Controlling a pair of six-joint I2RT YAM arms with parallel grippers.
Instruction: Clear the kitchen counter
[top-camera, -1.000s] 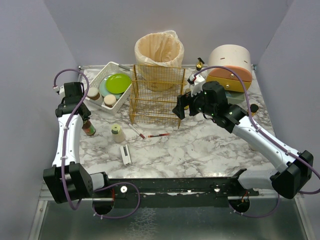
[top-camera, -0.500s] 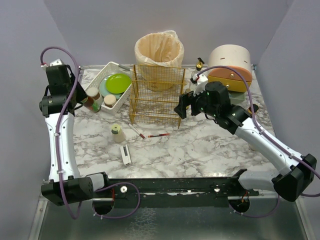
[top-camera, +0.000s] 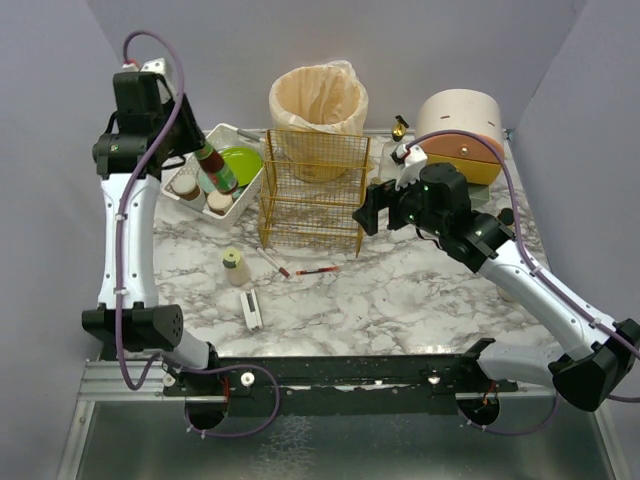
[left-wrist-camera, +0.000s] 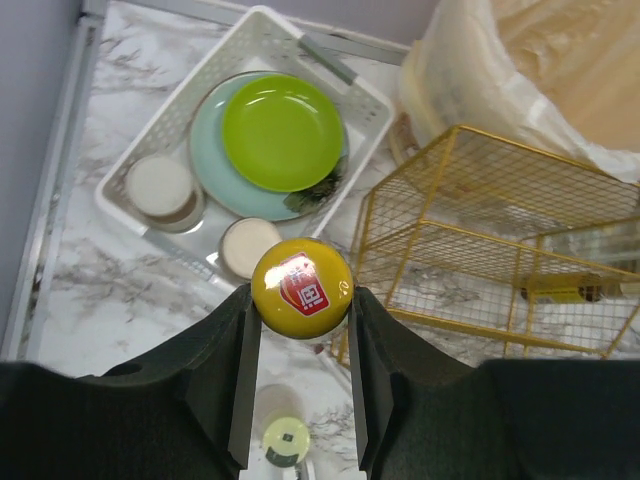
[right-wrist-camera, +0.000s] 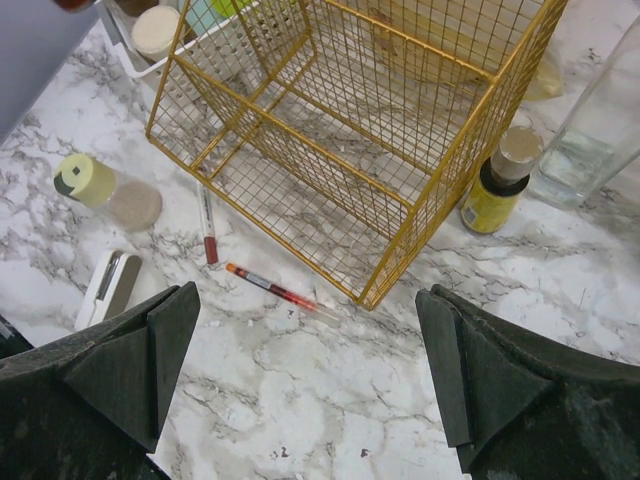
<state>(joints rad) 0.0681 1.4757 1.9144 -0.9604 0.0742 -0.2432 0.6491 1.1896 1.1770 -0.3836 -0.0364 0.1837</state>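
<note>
The kitchen counter (top-camera: 400, 300) is white marble with grey veins. My left gripper (top-camera: 203, 152) hangs high over the white slotted tray (top-camera: 185, 206), shut on a spice bottle (top-camera: 218, 172) with a red and green label. In the left wrist view the bottle's yellow end (left-wrist-camera: 301, 288) sits pinched between the two fingers (left-wrist-camera: 240, 370). My right gripper (top-camera: 365, 218) hovers over the counter by the front right corner of the gold wire rack (top-camera: 312, 190). It stands wide open and empty (right-wrist-camera: 310, 350), with a red-filled tube (right-wrist-camera: 275, 290) on the marble below.
The tray holds a green plate (top-camera: 236, 165) on a pale blue one and two lidded jars (left-wrist-camera: 160, 187). A lined bin (top-camera: 317, 100) and a bread box (top-camera: 460, 135) stand at the back. A green-capped bottle (top-camera: 236, 266), a pen (top-camera: 272, 262) and a white holder (top-camera: 252, 308) lie in front. Right of the rack: a small yellow bottle (right-wrist-camera: 497, 185).
My left arm has risen and swung back and right, carrying the spice bottle from beside the tray to above it. The right arm has drifted slightly right, still open.
</note>
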